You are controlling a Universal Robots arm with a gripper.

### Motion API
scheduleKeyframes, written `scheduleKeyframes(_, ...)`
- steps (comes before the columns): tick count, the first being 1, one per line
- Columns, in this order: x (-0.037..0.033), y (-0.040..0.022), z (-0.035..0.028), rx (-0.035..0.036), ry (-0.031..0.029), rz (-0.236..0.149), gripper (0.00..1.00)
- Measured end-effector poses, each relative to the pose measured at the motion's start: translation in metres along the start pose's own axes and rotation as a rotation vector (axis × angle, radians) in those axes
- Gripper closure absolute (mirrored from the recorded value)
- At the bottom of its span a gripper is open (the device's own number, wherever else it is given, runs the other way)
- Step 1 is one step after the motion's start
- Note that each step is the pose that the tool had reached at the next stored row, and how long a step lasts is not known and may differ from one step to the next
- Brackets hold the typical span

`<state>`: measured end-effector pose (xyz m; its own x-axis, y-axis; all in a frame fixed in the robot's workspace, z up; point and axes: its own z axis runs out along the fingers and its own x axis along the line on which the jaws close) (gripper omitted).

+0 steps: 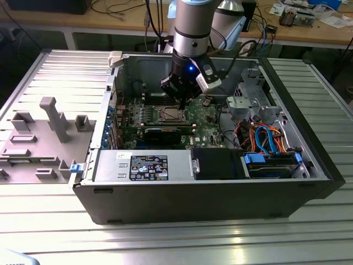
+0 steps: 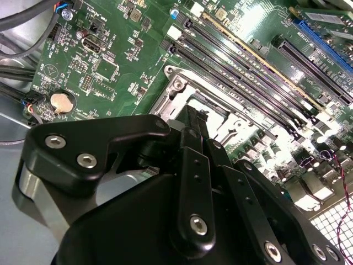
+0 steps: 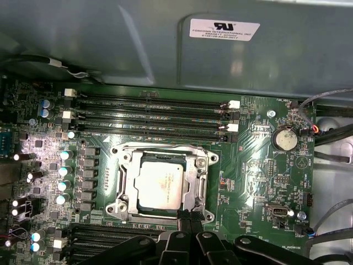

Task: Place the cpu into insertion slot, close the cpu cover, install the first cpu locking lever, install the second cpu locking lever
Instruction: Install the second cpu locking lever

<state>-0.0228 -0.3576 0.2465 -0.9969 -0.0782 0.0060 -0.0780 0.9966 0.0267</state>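
Arm [image 1: 192, 33] pointing straight down, jaws pressed together

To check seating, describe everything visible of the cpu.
The cpu is a small flat square chip with a dull silver-grey metal top catching glare. It lies level in the slot on the green board, framed by the silver cover, which looks down over its edges. The gripper hangs beside the cover's rim, off the chip.
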Motion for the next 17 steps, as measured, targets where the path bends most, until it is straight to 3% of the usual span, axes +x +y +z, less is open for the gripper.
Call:
scheduleKeyframes(8,0.0001,-0.0001,-0.0002,-0.0011,0.0001,0.000,0.89)
scheduleKeyframes(11,0.0000,-0.0001,-0.0001,-0.0263,-0.0020,0.000,0.89)
scheduleKeyframes(13,0.0000,-0.0001,0.0000,-0.0382,-0.0029,0.000,0.89)
scheduleKeyframes(14,0.0000,-0.0002,0.0000,-0.0509,-0.0040,0.000,0.89)
scheduleKeyframes(17,0.0000,-0.0004,0.0001,-0.0772,-0.0061,-0.001,0.89)
